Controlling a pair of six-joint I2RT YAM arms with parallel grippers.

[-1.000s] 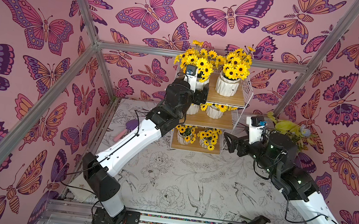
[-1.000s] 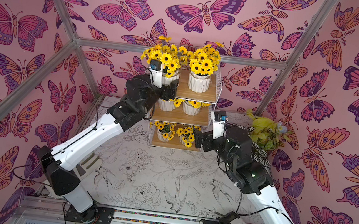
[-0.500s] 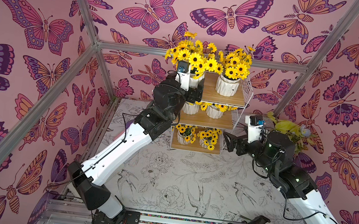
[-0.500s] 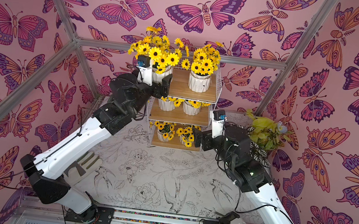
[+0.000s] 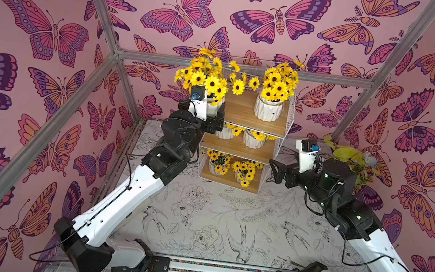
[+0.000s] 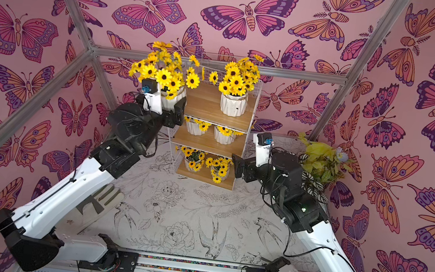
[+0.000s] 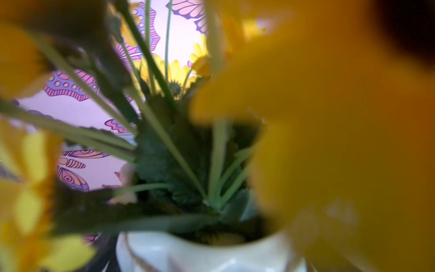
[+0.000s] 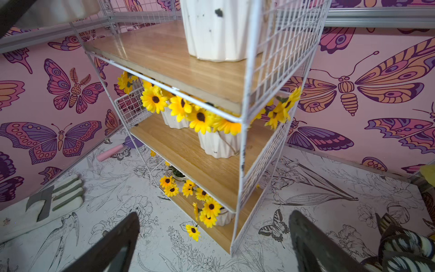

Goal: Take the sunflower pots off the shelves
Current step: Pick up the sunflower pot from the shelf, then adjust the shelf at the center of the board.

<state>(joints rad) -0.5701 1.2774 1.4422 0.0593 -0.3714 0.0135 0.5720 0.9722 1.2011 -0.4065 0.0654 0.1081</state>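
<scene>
Inspecting both top views, I find the left fingers (image 6: 179, 110) pinching one sunflower pot (image 6: 170, 100) by its white body. The pot is upright, just beside the left edge of the top board of the shelves (image 6: 209, 103); I cannot tell whether it touches that board. My left wrist view is filled with that pot's blurred blooms, stems and rim.

I count five more on the rack:
- Top tier: top-tier pot (image 5: 267, 110).
- Middle tier: middle left pot (image 5: 224, 133) and middle right pot (image 5: 253, 141).
- Bottom tier: bottom left pot (image 5: 216, 167) and bottom right pot (image 5: 242, 175).

The right fingers (image 8: 110, 245) are spread wide with nothing between them, near the rack's right side and above the surface (image 5: 212, 222). A striped plant (image 6: 320, 159) stands behind the right arm. A glove (image 8: 56, 195) lies on the surface.
</scene>
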